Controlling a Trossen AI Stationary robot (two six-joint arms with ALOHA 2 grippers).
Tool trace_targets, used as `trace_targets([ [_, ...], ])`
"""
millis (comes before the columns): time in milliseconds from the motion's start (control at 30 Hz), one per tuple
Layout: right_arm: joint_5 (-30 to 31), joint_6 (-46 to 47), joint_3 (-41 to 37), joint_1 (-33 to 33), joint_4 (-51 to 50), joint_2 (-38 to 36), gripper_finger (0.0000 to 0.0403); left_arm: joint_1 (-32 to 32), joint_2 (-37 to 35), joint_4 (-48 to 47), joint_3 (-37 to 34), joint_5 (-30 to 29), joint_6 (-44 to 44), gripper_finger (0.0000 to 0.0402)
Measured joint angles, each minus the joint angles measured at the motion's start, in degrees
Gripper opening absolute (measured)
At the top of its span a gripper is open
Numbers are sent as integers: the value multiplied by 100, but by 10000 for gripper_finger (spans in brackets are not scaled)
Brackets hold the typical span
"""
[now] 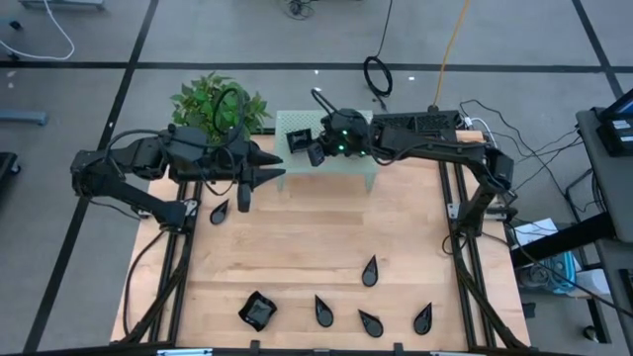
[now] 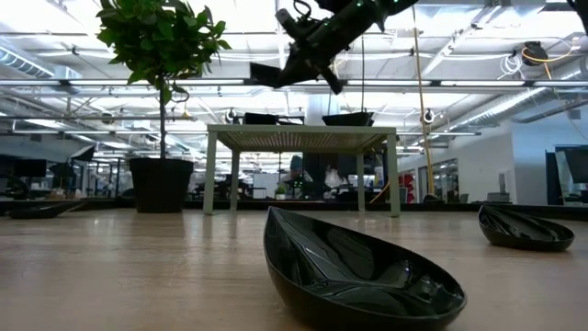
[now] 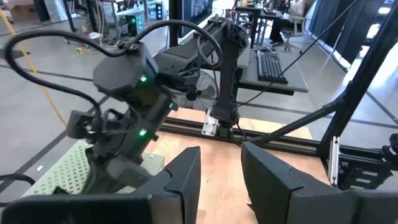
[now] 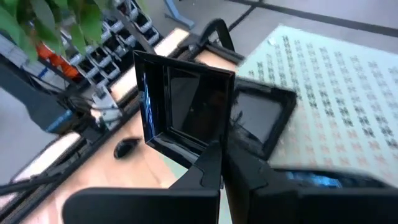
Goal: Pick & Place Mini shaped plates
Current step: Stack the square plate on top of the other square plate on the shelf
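Plant: we are seeing a leafy potted plant (image 1: 220,102) standing at the table's far left corner, just beside the pale green perforated stand (image 1: 361,170).
Left gripper: we are seeing the left gripper (image 1: 280,163) hovering off the stand's left edge, its two dark fingers (image 3: 186,180) standing apart with a plain gap between them and nothing in it.
Teardrop by the left arm: we are noting one black teardrop plate (image 1: 219,211) lying on the wood near the left arm.
Wavy plate: we are noting a wavy-edged square plate (image 1: 257,311) lying near the front edge, left of centre.
Right gripper: we are seeing the right gripper (image 1: 315,150) hanging above the stand, its fingers pinching the rim of a square plate (image 4: 186,106), which it is holding tilted in the air.
Plate on the stand: we are seeing a second flat square plate (image 4: 261,121) lying on the stand's top beneath the held one.
Front teardrops: we are counting four teardrop plates on the wood, at (image 1: 370,270), (image 1: 323,311), (image 1: 371,321) and (image 1: 423,316), well apart from the stand.
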Motion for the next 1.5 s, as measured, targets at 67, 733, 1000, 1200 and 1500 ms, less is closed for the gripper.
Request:
trace_targets([
  [67, -3, 0, 142, -43, -40, 127, 0, 0, 0, 2, 0, 0, 2, 120],
  [733, -2, -354, 597, -360, -20, 570, 0, 2, 0, 139, -1, -2, 508, 120],
  [1000, 174, -512, 597, -321, -58, 570, 0, 2, 0, 425, -2, -4, 804, 120],
  [1200, 162, -513, 602, -230, 40, 780, 0, 2, -2, 550, 0, -6, 809, 120],
  [1500, 154, -511, 584, -198, -16, 943, 0, 2, -2, 561, -1, -4, 802, 120],
])
